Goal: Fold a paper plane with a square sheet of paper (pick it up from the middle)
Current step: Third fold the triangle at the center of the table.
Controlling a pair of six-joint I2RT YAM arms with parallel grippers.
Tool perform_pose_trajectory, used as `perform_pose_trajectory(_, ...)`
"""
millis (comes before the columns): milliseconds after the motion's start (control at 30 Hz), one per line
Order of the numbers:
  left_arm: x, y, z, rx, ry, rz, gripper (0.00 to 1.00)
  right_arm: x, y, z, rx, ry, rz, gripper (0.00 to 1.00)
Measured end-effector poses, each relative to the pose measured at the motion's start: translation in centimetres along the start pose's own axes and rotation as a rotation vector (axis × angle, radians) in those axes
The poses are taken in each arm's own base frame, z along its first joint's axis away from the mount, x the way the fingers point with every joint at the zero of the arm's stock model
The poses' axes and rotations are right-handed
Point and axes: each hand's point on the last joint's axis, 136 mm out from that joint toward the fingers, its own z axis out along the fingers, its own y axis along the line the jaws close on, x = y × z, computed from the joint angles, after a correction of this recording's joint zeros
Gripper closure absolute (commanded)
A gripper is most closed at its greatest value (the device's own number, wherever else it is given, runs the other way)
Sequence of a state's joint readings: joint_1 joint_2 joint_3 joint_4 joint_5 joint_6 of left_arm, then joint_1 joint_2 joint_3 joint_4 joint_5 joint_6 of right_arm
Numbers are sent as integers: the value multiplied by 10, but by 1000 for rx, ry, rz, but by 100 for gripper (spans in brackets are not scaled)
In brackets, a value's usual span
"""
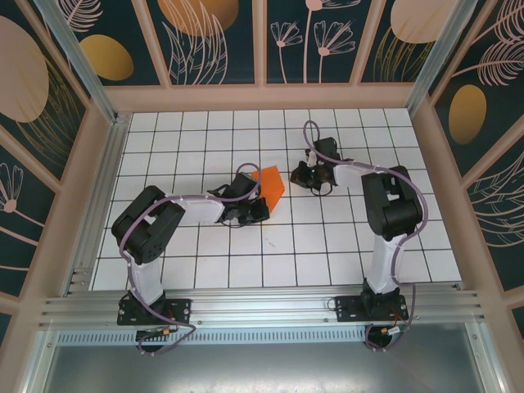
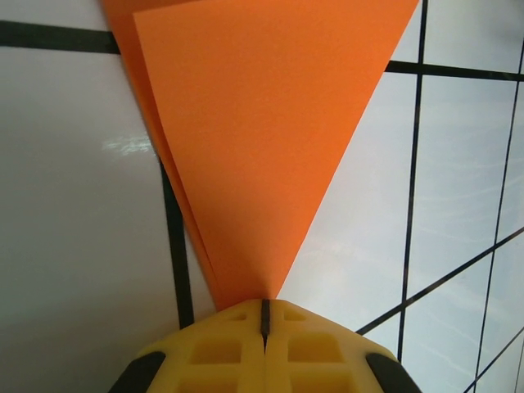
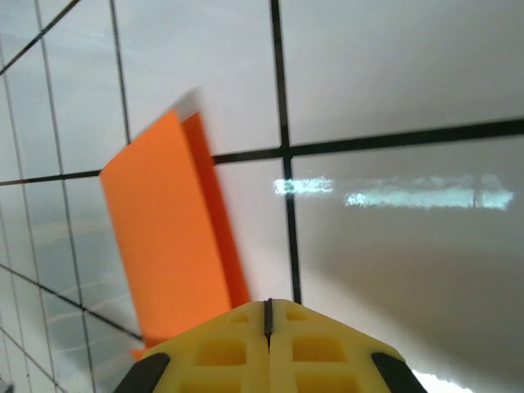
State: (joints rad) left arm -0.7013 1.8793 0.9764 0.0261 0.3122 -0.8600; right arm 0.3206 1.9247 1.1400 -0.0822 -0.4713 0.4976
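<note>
White gridded tabletop point(image 1: 205, 246) lies inside patterned walls. Bent low and reaching inward, the left gripper point(image 2: 264, 306) has its yellow ribbed fingers pressed together on the pointed tip of the orange paper point(image 2: 262, 147), a thin, matte, layered wedge near the table's middle. The right gripper point(image 3: 268, 308), arm folded forward, is closed and empty, just beside the paper's edge.

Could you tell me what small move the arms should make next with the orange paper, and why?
Probably open the right claw and ease it toward the folded orange paper. The left claw looks shut on the paper's pointed corner, while the right claw is shut beside it, gripping nothing, so it cannot help with a fold yet.
</note>
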Motion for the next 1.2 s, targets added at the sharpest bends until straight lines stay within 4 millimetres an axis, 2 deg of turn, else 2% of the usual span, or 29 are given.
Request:
perform_pose_trajectory(133, -5, -1, -14, -37, -26, 16, 72, 9, 16, -23, -23, -29, -37, 67)
perform_pose_trajectory(200, -12, -5, -27, -46, -64, 28, 69, 12, 19, -27, -33, -31, -45, 62)
perform_pose_trajectory(367, -35, -16, -59, -43, -187, 34, 64, 19, 20, -22, -62, 0, -39, 58)
perform_pose_trajectory(467, -43, -10, -69, -49, -229, 14, 61, 27, 17, -11, -66, 41, -28, 58)
perform_pose_trajectory(633, -41, -1, -63, -51, -224, -12, 59, 41, 14, 5, -70, 104, -17, 59)
perform_pose_trajectory(833, -46, 5, -28, -59, -184, -18, 61, 41, 20, 8, -85, 116, -16, 59)
perform_pose_trajectory(933, -50, 5, -17, -58, -174, -13, 64, 40, 21, 8, -87, 114, -17, 59)
perform_pose_trajectory(1200, -60, -5, -15, -14, -184, 34, 77, 41, 22, 8, -96, 121, -14, 59)
